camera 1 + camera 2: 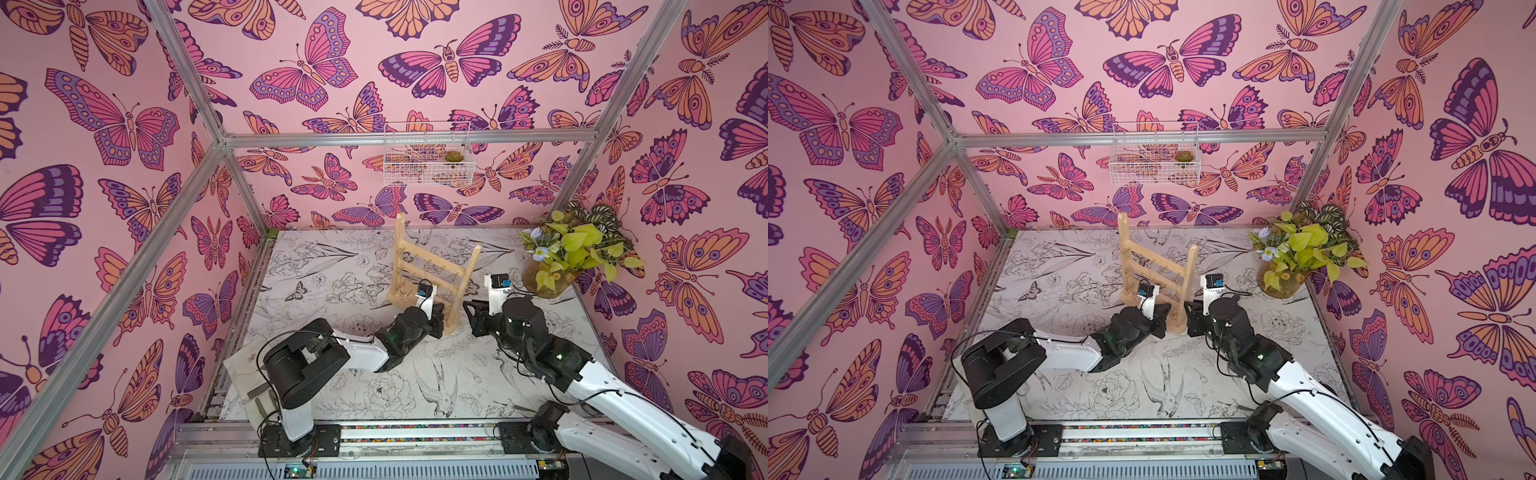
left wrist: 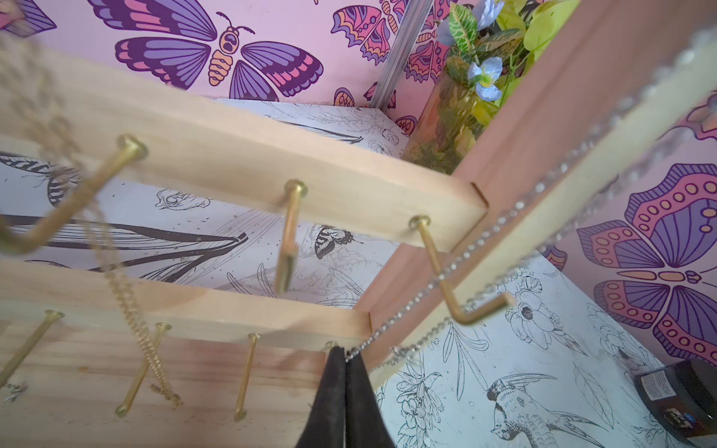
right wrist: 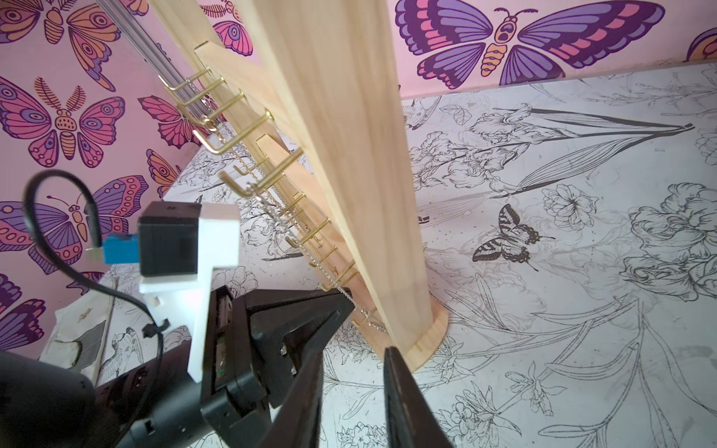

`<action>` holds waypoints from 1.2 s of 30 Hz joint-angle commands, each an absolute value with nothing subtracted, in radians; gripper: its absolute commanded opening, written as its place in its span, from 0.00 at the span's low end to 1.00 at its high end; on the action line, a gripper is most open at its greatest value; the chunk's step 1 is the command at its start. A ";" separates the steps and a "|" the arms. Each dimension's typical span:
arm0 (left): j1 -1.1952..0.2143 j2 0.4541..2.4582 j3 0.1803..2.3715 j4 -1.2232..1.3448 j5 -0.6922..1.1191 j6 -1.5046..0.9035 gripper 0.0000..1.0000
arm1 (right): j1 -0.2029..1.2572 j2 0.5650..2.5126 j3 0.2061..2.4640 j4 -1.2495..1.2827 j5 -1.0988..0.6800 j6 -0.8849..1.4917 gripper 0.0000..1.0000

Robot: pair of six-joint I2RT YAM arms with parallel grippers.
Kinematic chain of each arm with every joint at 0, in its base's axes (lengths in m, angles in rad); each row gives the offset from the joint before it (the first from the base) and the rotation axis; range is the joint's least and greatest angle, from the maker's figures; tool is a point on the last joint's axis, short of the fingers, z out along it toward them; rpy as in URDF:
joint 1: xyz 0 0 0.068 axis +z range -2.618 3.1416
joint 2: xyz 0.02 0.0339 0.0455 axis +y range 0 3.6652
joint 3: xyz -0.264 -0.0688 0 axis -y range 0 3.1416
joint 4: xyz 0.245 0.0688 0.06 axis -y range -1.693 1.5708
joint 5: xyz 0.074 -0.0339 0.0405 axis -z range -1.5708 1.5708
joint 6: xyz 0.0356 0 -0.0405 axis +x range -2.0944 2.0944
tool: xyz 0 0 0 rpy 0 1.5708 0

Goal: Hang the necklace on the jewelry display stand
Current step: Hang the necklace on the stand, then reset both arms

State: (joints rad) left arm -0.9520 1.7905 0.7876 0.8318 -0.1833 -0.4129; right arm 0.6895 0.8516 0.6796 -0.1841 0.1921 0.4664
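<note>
Floral-print desk [image 1: 324,266], pale wooden ladder-like stand [image 1: 399,253]. Your left tool [image 2: 345,355] pinches the thread-thin metal chain necklace [image 2: 388,322]; right tool [image 3: 355,360] spread, empty. Draw it taut on the gold hook [image 2: 446,291].

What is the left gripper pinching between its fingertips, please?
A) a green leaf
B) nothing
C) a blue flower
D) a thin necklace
D: in the left wrist view the left gripper is shut on the necklace, which runs up and to the right from its tips past the stand.
</note>
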 commanded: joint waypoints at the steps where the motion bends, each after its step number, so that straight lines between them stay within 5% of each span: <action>1: -0.956 1.791 0.792 0.813 -0.188 -0.417 0.05 | 0.693 0.855 0.675 -0.197 0.208 0.454 0.30; 10: -0.957 1.739 0.764 0.819 -0.209 -0.421 0.23 | 0.693 0.861 0.672 -0.189 0.207 0.455 0.30; 23: -0.981 1.624 0.681 0.796 -0.224 -0.468 0.24 | 0.693 0.865 0.677 -0.196 0.209 0.449 0.33; 31: -1.013 1.394 0.640 0.423 -0.293 -0.538 0.27 | 0.690 0.859 0.669 -0.240 0.240 0.448 0.48; 36: -0.889 1.192 0.632 0.155 -0.321 -0.563 0.29 | 0.670 0.824 0.648 -0.285 0.253 0.453 0.54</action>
